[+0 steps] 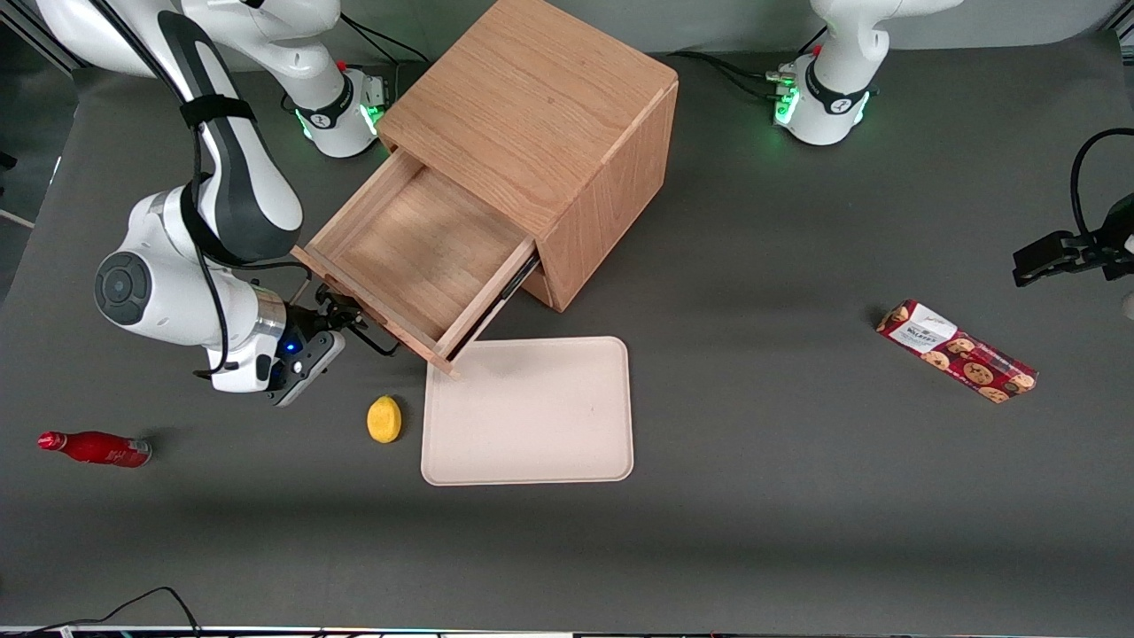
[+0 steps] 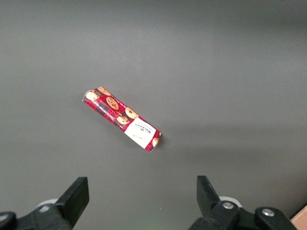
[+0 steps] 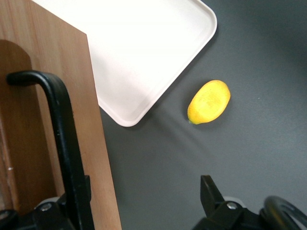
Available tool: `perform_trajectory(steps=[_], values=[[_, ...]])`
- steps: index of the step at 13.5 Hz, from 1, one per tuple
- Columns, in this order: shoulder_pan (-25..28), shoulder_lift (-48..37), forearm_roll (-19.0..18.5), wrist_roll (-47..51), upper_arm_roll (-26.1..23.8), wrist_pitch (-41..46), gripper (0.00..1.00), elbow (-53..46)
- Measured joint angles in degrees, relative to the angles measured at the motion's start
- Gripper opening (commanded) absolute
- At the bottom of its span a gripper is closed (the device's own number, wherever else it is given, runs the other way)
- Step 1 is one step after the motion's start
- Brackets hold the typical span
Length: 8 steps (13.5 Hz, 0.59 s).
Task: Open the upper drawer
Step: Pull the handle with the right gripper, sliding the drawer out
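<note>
Upper drawer point(image 1: 416, 252) standing pulled well out, gripper point(image 1: 344, 315) hanging spread open around its black handle point(image 3: 60, 139) (not clamped), so backing clear looks next.

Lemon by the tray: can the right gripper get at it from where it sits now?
Probably yes. The gripper is at the upper drawer front by its handle, and the lemon lies nearby on bare table beside the tray, nothing covering it.
</note>
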<state>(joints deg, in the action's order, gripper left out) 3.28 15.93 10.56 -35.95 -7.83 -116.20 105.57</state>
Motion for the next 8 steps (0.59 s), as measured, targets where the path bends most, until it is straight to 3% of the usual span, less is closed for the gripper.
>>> perform_trajectory(steps=[8], values=[[-0.07, 0.96, -0.27, -1.15, 1.35, -0.06, 1.0, -1.42]])
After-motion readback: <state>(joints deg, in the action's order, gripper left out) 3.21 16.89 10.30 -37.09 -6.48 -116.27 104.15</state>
